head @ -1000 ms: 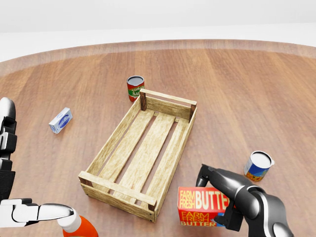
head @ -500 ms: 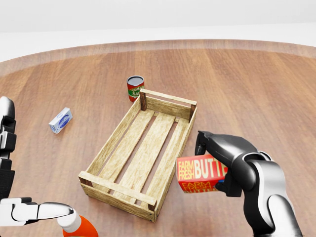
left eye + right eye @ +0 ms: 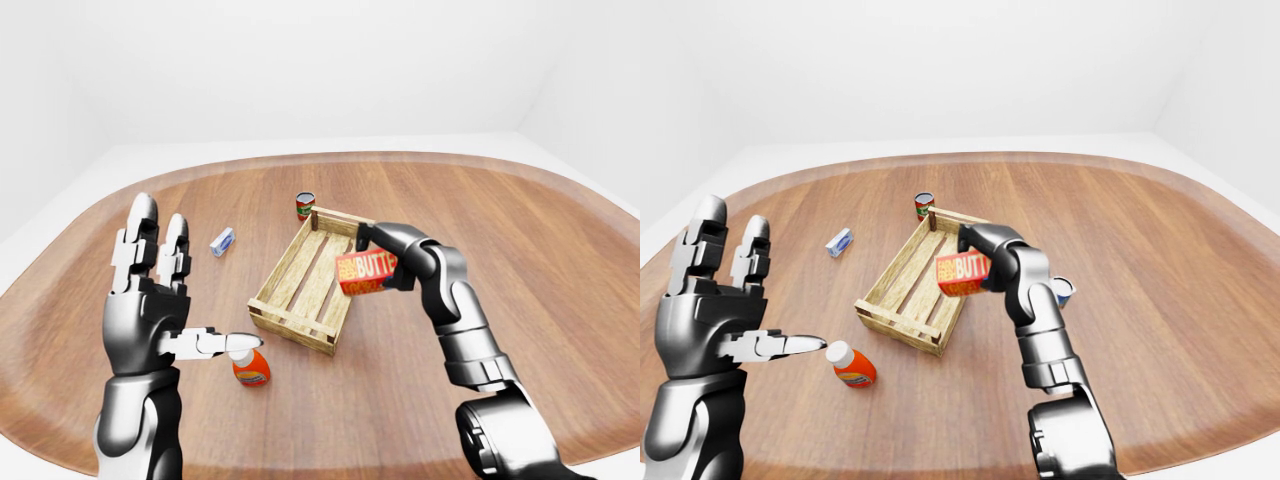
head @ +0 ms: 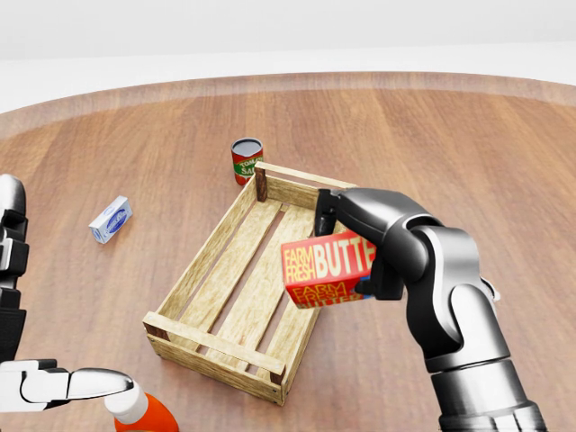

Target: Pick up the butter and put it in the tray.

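Note:
The red butter box with yellow "FARM FRESH BUTTER" lettering hangs in the air over the right rim of the wooden slatted tray in the head view. My right hand is shut on it, fingers wrapped over its top and right end. The tray lies at the middle of the round wooden table and holds nothing. My left hand stands raised at the left of the left-eye view, fingers spread open, thumb pointing right, holding nothing.
A red-labelled tin can stands just beyond the tray's far end. A small blue-white box lies left of the tray. An orange bottle with a white cap lies near my left hand. A blue-orange can stands right of my right arm.
My right hand has lifted the butter box up and to the left, from beside the tray's near right corner to above its right rim. The left hand has not moved.

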Robot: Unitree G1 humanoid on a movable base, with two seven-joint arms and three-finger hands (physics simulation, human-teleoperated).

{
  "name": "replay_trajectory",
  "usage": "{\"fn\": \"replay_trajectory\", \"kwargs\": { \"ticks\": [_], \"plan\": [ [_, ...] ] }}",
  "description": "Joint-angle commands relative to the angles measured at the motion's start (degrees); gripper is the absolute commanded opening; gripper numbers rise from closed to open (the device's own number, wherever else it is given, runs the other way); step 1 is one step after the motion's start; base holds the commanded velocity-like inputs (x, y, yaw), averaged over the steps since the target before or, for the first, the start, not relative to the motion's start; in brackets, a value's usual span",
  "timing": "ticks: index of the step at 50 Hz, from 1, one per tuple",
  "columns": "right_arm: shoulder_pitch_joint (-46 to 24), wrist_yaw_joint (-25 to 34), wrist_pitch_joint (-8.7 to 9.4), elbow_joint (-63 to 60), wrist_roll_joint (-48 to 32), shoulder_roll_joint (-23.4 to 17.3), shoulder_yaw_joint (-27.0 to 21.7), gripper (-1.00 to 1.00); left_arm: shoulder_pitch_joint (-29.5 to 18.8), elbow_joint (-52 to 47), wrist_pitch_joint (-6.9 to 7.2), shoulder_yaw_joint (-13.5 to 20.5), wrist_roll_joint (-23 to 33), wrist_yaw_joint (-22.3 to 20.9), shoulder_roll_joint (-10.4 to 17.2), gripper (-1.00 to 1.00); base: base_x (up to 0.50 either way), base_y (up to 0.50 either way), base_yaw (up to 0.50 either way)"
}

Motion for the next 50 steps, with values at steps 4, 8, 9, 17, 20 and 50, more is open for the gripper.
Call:
{"fn": "replay_trajectory", "kwargs": {
  "ticks": [4, 8, 9, 17, 20, 50],
  "plan": [
    [-11.76, -5.16, 0.0, 14.56, 9.95, 2.46, 0.59, -1.0, 0.24, -0.15, 0.0, -0.26, 0.12, -0.1, -0.03, 1.0, 0.0, 0.0, 0.0],
    [-14.23, -8.63, 0.0, 19.19, 13.35, 2.71, 0.85, -1.0, -0.17, 0.16, 0.0, -0.06, 0.05, -0.04, 0.05, 1.0, 0.0, 0.0, 0.0],
    [-15.16, -10.4, 0.0, 20.79, 14.44, 2.79, 0.52, -1.0, -0.18, 0.48, 0.0, -0.17, 0.17, -0.06, 0.02, 1.0, 0.0, 0.0, 0.0],
    [-19.71, -17.93, 0.0, 29.84, 21.8, 2.57, 0.26, -1.0, 0.13, 0.3, 0.0, -0.33, 0.23, -0.12, 0.02, 1.0, 0.0, 0.0, 0.0],
    [-20.92, -20.18, 0.0, 33.11, 23.76, 2.98, 0.39, -1.0, 0.14, 0.43, 0.0, -0.47, 0.41, -0.11, -0.05, 1.0, 0.0, 0.0, 0.0],
    [-28.42, -36.84, 0.0, 55.27, 27.89, 8.82, 1.91, -1.0, -0.2, -0.01, 0.0, 0.15, -0.18, -0.12, 0.1, 1.0, 0.0, 0.0, 0.0]
  ]
}}
